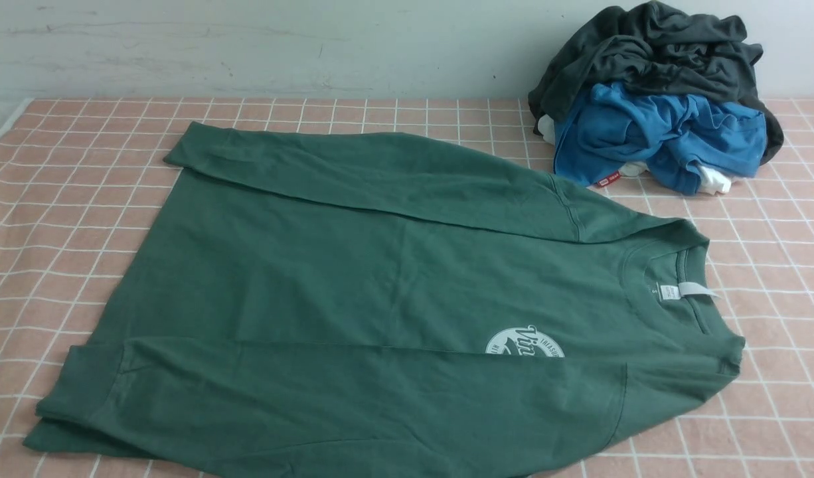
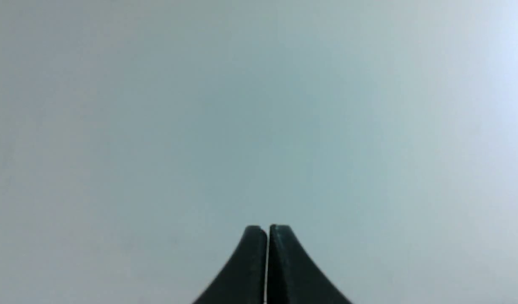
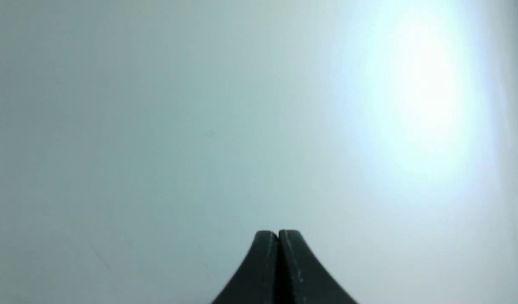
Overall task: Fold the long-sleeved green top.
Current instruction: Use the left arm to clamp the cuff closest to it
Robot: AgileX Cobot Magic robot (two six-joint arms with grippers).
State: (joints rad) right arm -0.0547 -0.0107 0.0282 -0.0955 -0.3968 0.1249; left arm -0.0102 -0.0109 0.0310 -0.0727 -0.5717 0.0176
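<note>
On the table point(image 1: 81, 199), green top point(image 1: 354, 279); only wrist views show left claw point(image 2: 267, 228), right claw point(image 3: 278, 233), both closed.

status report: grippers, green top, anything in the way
Left gripper shut, empty; right gripper shut, empty. Dark green cotton long-sleeved top flat, both sleeves folded in. Pile of dark grey and blue garments by its far shoulder.

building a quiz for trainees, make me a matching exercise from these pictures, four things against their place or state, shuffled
1 green long-sleeved top
2 dark grey garment
3 blue garment
4 left gripper

a partly under another garment
b shut, holding nothing
c laid out, sleeves folded over body
d draped over another garment

Pairs: 1-c, 2-d, 3-a, 4-b
</note>
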